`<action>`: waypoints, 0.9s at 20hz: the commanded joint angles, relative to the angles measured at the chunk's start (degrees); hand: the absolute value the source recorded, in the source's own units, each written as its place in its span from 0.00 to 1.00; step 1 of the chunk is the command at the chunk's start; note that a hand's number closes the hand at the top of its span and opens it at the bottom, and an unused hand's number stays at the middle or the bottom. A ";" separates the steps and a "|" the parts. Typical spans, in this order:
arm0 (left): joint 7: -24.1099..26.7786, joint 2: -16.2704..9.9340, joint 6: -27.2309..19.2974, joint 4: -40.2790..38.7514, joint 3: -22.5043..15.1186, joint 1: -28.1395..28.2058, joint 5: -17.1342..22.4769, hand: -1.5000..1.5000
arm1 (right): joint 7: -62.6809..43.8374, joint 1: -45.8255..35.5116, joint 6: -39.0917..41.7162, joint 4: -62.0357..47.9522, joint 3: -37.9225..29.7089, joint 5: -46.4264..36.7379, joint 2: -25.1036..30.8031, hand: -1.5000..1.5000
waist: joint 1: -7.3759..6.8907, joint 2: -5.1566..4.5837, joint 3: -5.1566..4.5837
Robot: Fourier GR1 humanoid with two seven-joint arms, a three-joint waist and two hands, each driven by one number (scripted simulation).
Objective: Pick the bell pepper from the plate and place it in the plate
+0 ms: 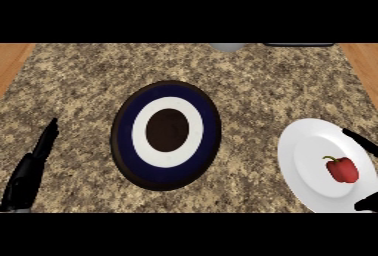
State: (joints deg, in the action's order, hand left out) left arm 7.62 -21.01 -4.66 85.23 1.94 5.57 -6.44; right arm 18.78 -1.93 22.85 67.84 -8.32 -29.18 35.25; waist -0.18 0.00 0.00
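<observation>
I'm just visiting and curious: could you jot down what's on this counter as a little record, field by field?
surface: speckled granite counter
white plate: at the right edge, partly cut off by the view
bell pepper: red, green stem, lying on the white plate
dark plate: middle of the counter, brown rim with navy and white rings, nothing on it
left hand: lower left, fingers straight, touching nothing
right hand: at the right edge over the white plate, fingers spread either side of the pepper, not touching it
task state: pepper not yet picked up
</observation>
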 commanded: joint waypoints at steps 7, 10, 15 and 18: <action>1.29 3.63 1.20 2.21 2.01 2.53 -3.79 0.50 | 5.62 -1.97 -3.21 -6.21 -0.04 -4.78 -4.65 1.00 | -0.01 0.00 0.01; 6.85 3.58 1.39 -8.41 3.61 -2.81 -4.35 0.50 | 8.49 -5.90 -2.38 -9.87 -1.37 -3.90 -3.48 1.00 | 0.14 -0.07 -0.01; 1.24 4.38 3.88 0.98 4.54 1.06 -4.38 0.50 | 9.01 -8.24 -5.28 -13.01 -1.29 -6.78 -5.55 1.00 | -0.08 0.00 0.01; 3.08 3.13 4.05 -3.02 5.65 -1.41 -3.13 0.50 | -0.69 -4.23 -15.66 -11.25 -0.70 -10.28 -11.91 1.00 | 0.11 -0.08 -0.01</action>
State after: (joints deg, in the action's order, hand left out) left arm 8.97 -17.58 -1.11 84.87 6.52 5.37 -9.86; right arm 23.06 -6.75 14.32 58.72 -9.08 -36.42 27.46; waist -0.15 0.09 -0.16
